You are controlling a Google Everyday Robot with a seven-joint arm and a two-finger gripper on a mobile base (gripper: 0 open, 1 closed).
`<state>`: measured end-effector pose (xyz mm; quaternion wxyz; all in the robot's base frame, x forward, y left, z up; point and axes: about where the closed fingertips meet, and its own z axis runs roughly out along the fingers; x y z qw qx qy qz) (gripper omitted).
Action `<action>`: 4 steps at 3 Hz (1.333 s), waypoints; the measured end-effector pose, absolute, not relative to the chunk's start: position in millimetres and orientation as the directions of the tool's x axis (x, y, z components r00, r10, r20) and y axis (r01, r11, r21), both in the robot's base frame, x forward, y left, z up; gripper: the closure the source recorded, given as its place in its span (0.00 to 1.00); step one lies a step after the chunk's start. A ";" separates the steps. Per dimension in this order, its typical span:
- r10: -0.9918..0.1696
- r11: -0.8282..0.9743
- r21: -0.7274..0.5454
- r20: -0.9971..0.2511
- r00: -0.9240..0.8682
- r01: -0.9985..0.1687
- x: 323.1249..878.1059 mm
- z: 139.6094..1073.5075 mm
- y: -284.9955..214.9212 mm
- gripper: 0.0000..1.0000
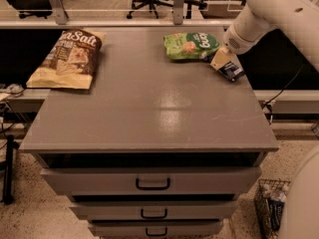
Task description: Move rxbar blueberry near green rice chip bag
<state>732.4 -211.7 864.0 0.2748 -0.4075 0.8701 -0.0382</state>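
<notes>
The rxbar blueberry (233,71) is a small dark navy bar lying at the far right of the cabinet top, close to the right edge. The green rice chip bag (191,45) lies flat just to its left, at the back of the top. My gripper (222,60) hangs from the white arm at the upper right. It is right over the bar, near the bag's right corner. The gripper tip covers part of the bar.
A larger brown-and-yellow Sea Salt bag (67,54) lies at the far left of the grey cabinet top (149,113). Drawers with handles (152,183) are below. A wire basket (271,208) stands on the floor at the right. Office chairs stand behind the rail.
</notes>
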 end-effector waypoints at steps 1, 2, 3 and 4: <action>-0.733 0.665 -0.297 -0.436 -0.522 -0.686 732.8 862.6 -218.2 0.12; -0.736 0.663 -0.299 -0.428 -0.524 -0.687 731.6 862.2 -220.4 0.00; -0.742 0.657 -0.308 -0.424 -0.519 -0.688 725.1 865.4 -219.5 0.00; -0.720 0.665 -0.291 -0.496 -0.486 -0.687 702.0 886.5 -225.1 0.00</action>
